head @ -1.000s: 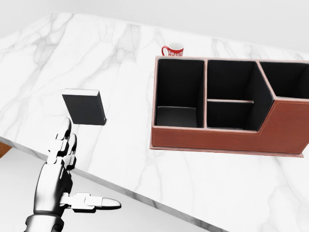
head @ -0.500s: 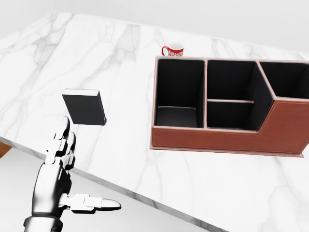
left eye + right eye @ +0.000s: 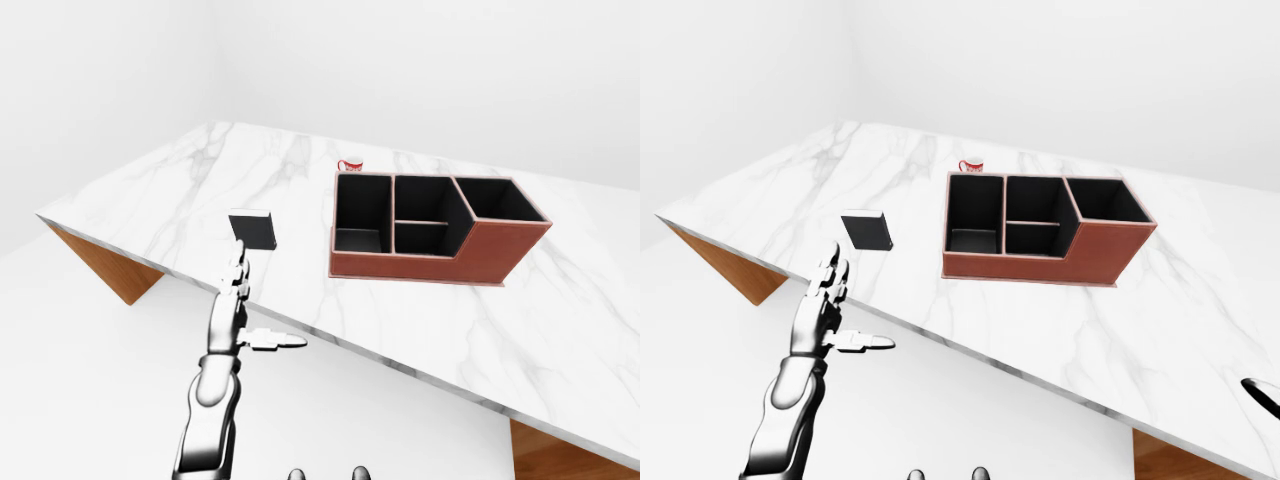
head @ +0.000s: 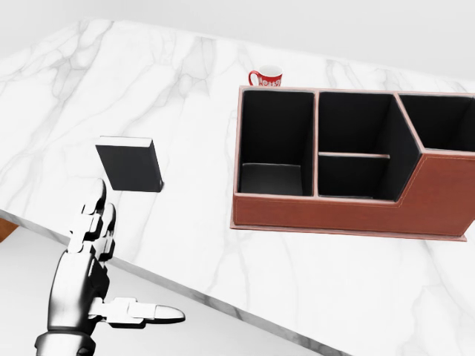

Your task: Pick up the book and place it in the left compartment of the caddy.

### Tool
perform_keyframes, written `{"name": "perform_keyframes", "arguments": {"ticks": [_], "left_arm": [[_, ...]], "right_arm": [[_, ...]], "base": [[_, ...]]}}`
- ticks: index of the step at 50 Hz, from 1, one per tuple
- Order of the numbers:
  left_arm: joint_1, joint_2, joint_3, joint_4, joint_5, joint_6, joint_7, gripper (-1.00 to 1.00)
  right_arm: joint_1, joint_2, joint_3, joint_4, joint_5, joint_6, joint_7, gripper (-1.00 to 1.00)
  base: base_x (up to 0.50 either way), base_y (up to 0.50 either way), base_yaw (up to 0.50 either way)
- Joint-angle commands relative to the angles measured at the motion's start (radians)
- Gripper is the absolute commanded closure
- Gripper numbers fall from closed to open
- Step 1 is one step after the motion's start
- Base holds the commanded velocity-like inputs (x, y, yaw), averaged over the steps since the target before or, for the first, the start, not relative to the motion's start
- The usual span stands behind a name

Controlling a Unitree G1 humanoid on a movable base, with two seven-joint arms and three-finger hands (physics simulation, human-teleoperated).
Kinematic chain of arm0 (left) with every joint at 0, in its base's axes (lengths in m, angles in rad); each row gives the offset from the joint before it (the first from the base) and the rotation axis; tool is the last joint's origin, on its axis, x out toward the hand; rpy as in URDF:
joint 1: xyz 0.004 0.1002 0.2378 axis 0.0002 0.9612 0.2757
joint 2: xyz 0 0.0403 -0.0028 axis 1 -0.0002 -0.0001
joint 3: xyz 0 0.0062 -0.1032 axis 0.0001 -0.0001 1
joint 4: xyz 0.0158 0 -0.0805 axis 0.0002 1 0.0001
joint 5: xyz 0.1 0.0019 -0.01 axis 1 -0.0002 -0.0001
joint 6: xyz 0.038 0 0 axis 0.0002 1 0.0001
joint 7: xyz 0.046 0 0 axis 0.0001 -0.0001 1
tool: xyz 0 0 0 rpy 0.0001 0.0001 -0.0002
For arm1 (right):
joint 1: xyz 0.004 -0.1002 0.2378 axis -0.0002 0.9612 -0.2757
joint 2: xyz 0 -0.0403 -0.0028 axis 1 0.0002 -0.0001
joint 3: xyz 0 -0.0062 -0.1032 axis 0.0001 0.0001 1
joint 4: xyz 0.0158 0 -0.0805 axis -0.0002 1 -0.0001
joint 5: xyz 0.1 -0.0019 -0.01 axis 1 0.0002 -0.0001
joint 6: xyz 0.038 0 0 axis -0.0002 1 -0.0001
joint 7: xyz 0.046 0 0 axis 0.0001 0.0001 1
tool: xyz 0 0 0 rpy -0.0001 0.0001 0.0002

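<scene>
At the left of the head view the left hand [image 4: 93,274] is seen raised below the bench edge, its fingers [image 4: 95,211] straight and spread, the thumb stuck out sideways to the right; nothing is held in it. The fingertips lie just under the book [image 4: 130,164] in the picture, but whether they touch it cannot be told; a narrow gap seems to be left.

The book, a dark hardback with a pale strip of page edges along its upper side, stands upright on the marble bench [image 4: 185,245] near the bench's lower edge in the view, well apart from the caddy [image 4: 349,211] to its right. It is judged stiff and fairly light, with a smooth cover that may slip in the fingers. Since it stands upright, a hold is best taken across its thickness, with the thumb on one cover and the fingers on the other.

The caddy's left compartment [image 4: 273,141] is open and deep, seemingly wide enough for the book to be stood upright. Just above the caddy a red and white mug [image 4: 267,76] is partly hidden by its wall.

The whole bench and its wooden base [image 3: 105,270] are shown only by the eye views. In the right-eye view a thin dark shape [image 3: 1262,395] enters at the right edge; it is probably the right arm, but the state of the right hand cannot be seen
</scene>
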Motion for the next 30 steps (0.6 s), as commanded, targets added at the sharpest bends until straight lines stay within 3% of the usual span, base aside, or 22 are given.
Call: {"name": "perform_keyframes", "arguments": {"ticks": [1,30], "left_arm": [[0.0,0.001,0.001,0.003,-0.003,0.0,-0.004,-1.0],[0.013,-0.002,-0.005,-0.033,-0.012,0.0,-0.017,-1.0]], "right_arm": [[0.001,0.002,-0.001,-0.007,-0.003,0.0,0.001,-1.0],[0.0,0.002,0.004,0.0,-0.006,0.0,0.006,-1.0]], "base": [[0.0,0.0,0.0],[0.16,0.07,0.0]]}}
